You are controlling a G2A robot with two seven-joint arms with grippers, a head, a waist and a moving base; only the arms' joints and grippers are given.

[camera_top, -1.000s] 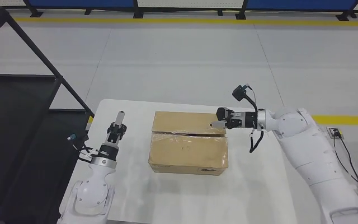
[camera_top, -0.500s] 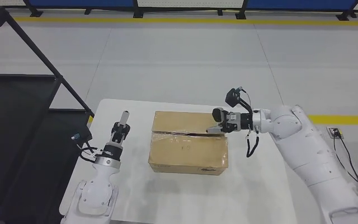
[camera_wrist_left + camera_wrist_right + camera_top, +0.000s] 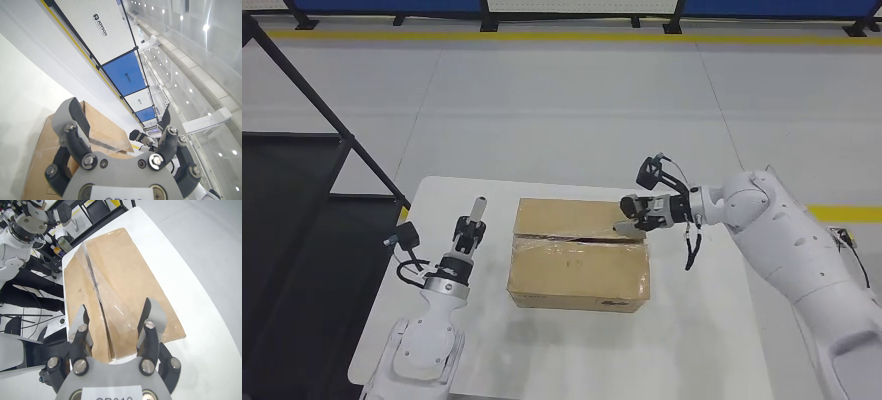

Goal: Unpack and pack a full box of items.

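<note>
On the white desk, dead centre: one cardboard box, closed, plain brown, rectangular. It has two top flaps with one seam between them and one strip of clear tape along that seam.

I have two pincers. My right pincer is at the box's right end, over the seam, spread open and holding nothing. I can't tell if it touches the cardboard. My left pincer is near the box's left end, apart from it, spread wide and empty.

The top view gives the layout, with the box between my two arms. The right wrist view gives detail: the tape is glossy and wrinkled, and the flaps are slightly parted at the end under my pincer. The left wrist view catches a box corner, with my right pincer beyond the far end.

Both pincers are grey metal with black pads. The desk top is smooth and has rounded corners.
</note>
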